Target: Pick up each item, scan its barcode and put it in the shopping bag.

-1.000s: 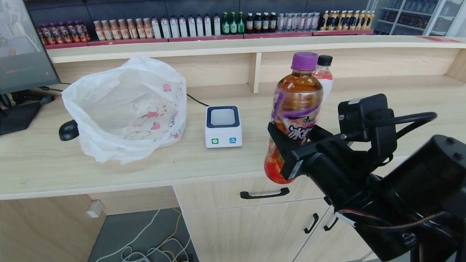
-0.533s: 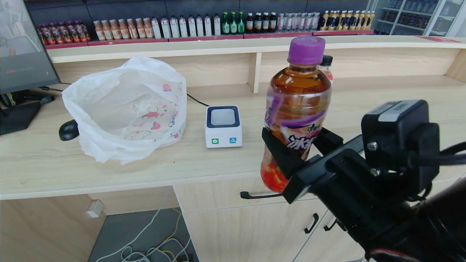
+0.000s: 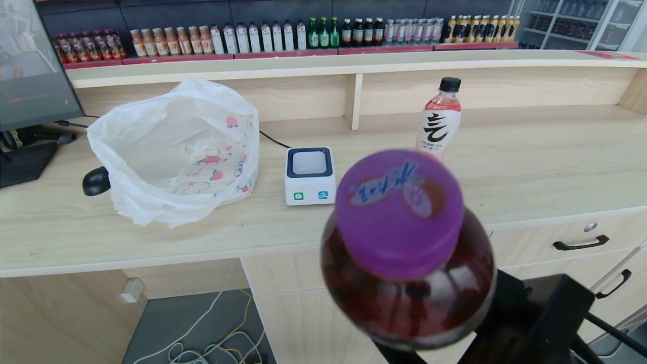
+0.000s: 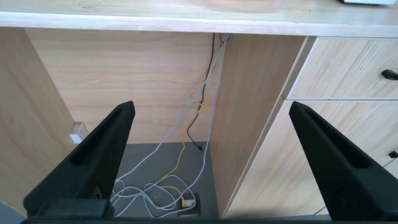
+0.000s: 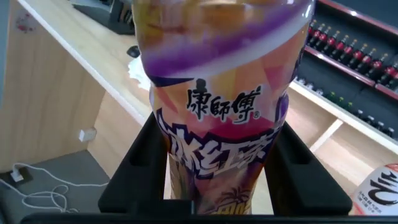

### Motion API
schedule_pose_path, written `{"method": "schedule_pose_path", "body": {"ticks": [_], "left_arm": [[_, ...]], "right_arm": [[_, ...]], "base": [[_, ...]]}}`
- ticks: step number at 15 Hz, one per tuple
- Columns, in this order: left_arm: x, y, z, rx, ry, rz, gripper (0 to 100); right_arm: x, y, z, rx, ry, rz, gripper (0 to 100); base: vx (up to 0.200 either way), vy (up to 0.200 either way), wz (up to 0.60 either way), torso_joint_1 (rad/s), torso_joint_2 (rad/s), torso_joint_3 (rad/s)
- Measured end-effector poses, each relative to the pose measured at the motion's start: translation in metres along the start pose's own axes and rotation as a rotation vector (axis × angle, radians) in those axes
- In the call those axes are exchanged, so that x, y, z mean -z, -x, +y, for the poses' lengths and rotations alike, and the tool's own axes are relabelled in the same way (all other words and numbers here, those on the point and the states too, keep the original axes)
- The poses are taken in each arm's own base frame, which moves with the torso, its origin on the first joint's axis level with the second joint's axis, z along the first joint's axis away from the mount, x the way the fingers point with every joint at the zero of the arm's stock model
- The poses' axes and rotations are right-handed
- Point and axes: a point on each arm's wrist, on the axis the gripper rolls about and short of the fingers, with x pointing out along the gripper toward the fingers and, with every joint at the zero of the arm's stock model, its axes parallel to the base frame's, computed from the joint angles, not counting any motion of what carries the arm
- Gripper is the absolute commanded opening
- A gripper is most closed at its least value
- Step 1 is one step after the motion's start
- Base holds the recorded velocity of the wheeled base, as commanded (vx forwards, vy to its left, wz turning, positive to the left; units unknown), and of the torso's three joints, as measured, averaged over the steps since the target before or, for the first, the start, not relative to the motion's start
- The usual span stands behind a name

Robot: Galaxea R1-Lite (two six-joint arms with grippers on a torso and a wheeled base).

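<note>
At 5 o'clock from scanner [image 3: 310, 175]: purple-capped tea bottle [image 3: 404, 253], pinched by right end effector [image 5: 221, 165]. Shopping bag [image 3: 172, 151]: scanner's 9 o'clock, on counter [image 3: 530, 167]. Left end effector [image 4: 211, 155]: spread.

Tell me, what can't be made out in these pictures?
Barcode on the purple-capped bottle: right wrist view, label partly cut off by edges.
Right tool: head view, hidden under that bottle.
Bottom of the shopping bag: head view, hidden by its folds.
Shelf bottles: head view, too small to read.
</note>
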Motion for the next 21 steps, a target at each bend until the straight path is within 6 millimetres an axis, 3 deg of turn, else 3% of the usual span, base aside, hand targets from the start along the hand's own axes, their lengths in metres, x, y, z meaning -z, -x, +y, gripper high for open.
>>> {"method": "schedule_pose_path", "body": {"ticks": [9,12,21], "left_arm": [[0.000,0.000,0.000,0.000,0.000,0.000,100],[0.000,0.000,0.000,0.000,0.000,0.000,100],[0.000,0.000,0.000,0.000,0.000,0.000,100]], "right_arm": [[-0.001,-0.002,0.023,-0.161,0.300,-0.119,0],[-0.002,-0.001,0.021,-0.127,0.503,-0.154,0],[0.003,0.003,0.021,-0.121,0.768,-0.161,0]], "base": [[0.000,0.000,0.00,0.000,0.00,0.000],[0.000,0.000,0.00,0.000,0.00,0.000],[0.000,0.000,0.00,0.000,0.00,0.000]]}}
